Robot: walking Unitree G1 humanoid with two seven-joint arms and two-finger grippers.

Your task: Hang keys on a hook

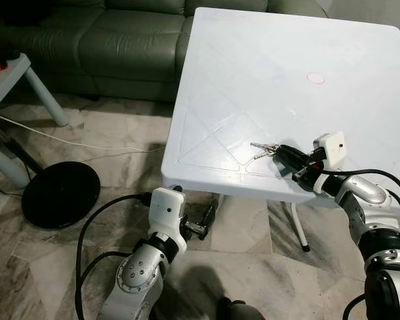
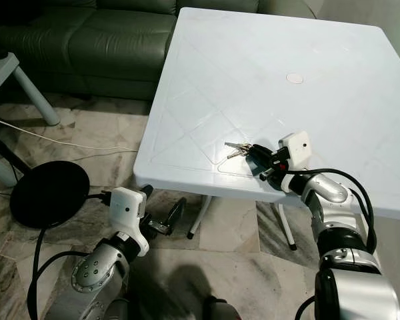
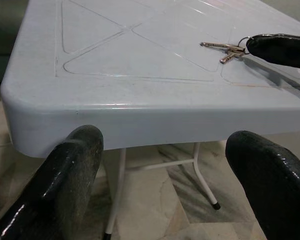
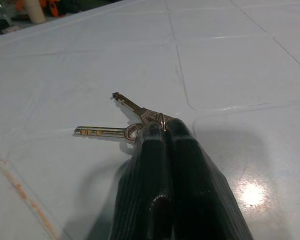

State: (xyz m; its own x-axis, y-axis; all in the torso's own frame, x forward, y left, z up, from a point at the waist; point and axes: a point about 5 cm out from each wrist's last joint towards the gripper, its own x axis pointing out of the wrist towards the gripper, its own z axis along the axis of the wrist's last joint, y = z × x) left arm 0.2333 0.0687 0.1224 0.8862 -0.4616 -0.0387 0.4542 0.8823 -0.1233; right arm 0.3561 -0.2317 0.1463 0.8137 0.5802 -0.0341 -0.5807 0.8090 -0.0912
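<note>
In the left eye view the keys point(image 1: 263, 149) lie at lower centre-right on the white surface point(image 1: 267, 73), blades pointing frame-left, long axis roughly left–right, with the right tool point(image 1: 285, 157) pressed together at their ring. In the left wrist view the left tool point(image 3: 165, 165) hangs spread below the edge. In the right wrist view the pinch catches only the ring's rim – a lift could let the keys slip out or swing.

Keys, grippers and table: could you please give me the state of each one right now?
keys: lying flat on the table, ring pinched by the right gripper.
right gripper: fingers shut on the key ring.
left gripper: fingers open, holding nothing, below the table edge.
white table: upright.
</note>
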